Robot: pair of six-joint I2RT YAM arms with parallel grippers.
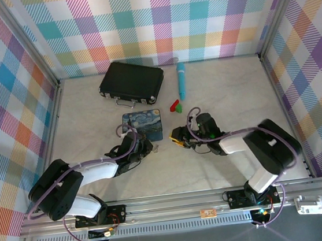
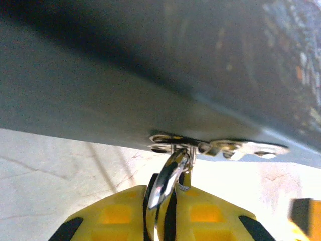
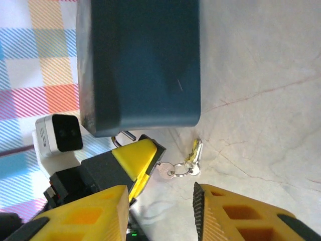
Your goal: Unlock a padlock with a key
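Both arms meet: your left end effector (image 2: 165, 195) clenches the small dark silvery-shackled padlock (image 2: 168, 178) at six o'clock of the blue painted box (image 3: 140, 65); right end effector (image 3: 159, 193) released. Thin silvery key (image 3: 163, 169), likely slippery: pinch its flat head.

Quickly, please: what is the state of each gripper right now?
Left gripper: closed on the tiny dark padlock with a silvery metal shackle.
Right gripper: open, holding nothing.
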